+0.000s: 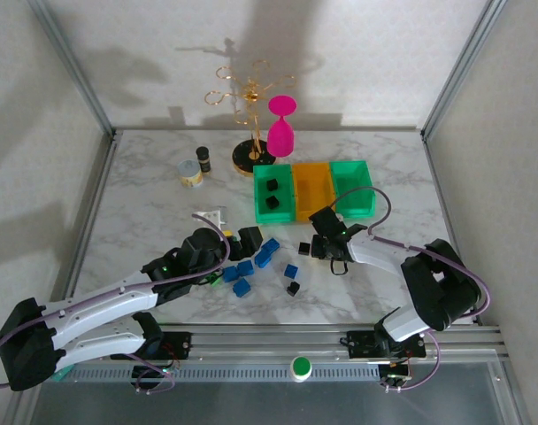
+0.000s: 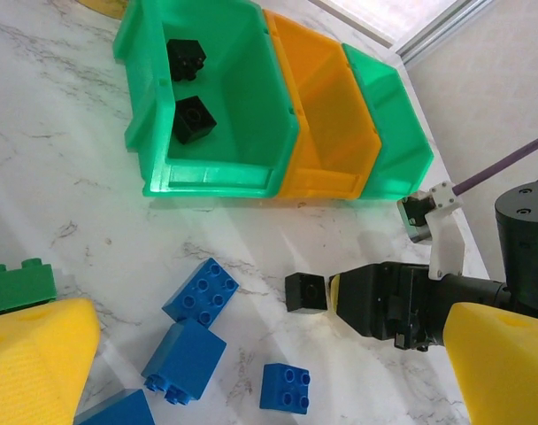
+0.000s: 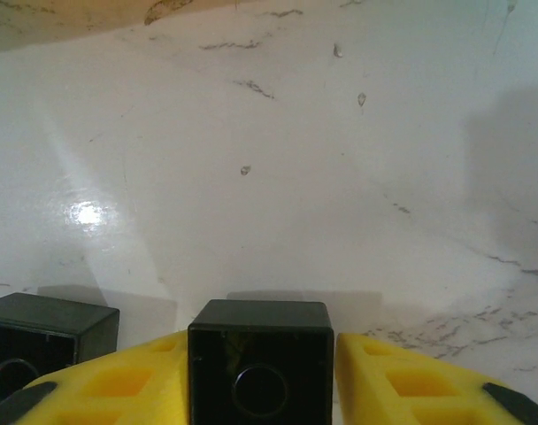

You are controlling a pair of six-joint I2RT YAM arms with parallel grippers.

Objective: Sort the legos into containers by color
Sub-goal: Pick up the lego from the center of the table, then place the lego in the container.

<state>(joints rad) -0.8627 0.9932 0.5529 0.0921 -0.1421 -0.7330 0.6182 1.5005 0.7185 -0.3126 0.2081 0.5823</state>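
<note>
right gripper pinches black lego brick across its flat side walls, on marble table short of the bins. likely light, rigid, slick; keep pads square. left gripper spread, empty.

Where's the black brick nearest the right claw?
Top view, centre: black brick between the right claw's fingers, before the bins, right of the blue bricks.

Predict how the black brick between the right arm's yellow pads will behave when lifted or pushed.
The black brick looks rigid and boxy, so it probably won't bend or roll. Its glossy flat faces may be slightly slippery. Being small plastic, it is likely light.
</note>
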